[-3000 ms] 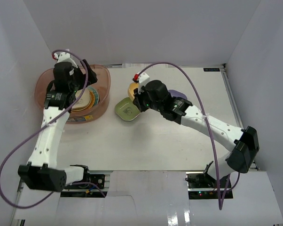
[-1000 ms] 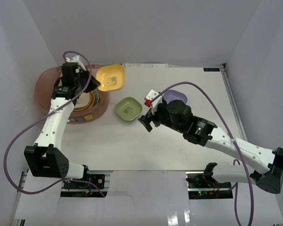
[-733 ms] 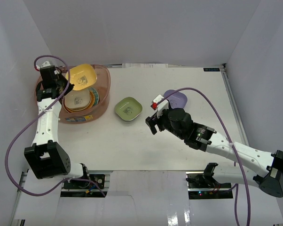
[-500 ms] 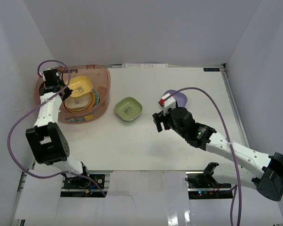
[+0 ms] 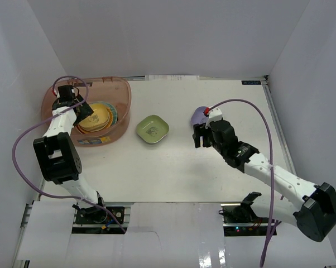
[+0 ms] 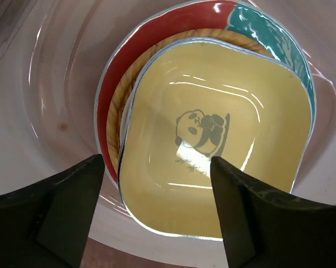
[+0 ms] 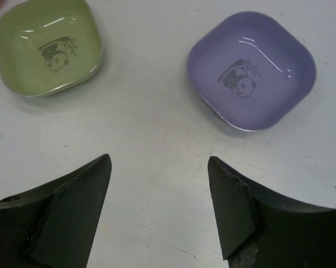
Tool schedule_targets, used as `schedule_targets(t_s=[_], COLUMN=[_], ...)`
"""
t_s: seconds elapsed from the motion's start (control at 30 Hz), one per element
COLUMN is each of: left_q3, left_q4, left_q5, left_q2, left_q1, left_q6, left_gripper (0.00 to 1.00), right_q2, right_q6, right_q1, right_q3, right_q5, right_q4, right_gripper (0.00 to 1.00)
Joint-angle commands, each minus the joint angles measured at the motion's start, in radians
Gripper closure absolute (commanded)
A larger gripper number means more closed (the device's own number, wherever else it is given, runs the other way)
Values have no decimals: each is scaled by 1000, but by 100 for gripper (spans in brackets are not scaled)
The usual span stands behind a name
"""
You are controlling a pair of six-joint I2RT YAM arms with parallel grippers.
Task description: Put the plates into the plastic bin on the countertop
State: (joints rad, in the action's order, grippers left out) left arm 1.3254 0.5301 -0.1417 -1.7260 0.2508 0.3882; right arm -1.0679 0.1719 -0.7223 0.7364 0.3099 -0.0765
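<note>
Inside the plastic bin (image 5: pixel 123 97), I see my left gripper (image 6: pixel 157 167) spread wide and empty above the yellow plate (image 6: pixel 212 139) topping the stack (image 6: pixel 173 22), while right of the bin the green plate (image 5: pixel 152 129), then the lavender plate (image 7: pixel 250 70), lie on the countertop (image 5: pixel 173 173) near my right gripper (image 7: pixel 159 162), jaws parted, holding nothing.

— Where's the left arm (image 5: pixel 56 128)?
— Folded up along the far left, wrist angled down, left gripper (image 6: pixel 157 164) spread wide.
— And the right arm (image 5: pixel 268 170)?
— Stretched diagonally toward the middle, right gripper (image 7: pixel 157 162) angled down, fingers parted too.
</note>
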Motion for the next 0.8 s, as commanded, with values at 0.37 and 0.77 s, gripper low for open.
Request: schedule_targets(t_s=[0.37,0.77], left_q3=[-20,-86], left_q4=[-73,-145], left_q5=[2,139], left_q2=[318,129], left_q1=[-378,-786], left_q6=[-49,-55], left_gripper=[22,32], right_q2=[-288,-519], right_q6=[133,244], right_q1=[311,494], right_q3=[129,225], right_q5=[-23,-97], right_q4=[61,101], right_gripper=[42,29])
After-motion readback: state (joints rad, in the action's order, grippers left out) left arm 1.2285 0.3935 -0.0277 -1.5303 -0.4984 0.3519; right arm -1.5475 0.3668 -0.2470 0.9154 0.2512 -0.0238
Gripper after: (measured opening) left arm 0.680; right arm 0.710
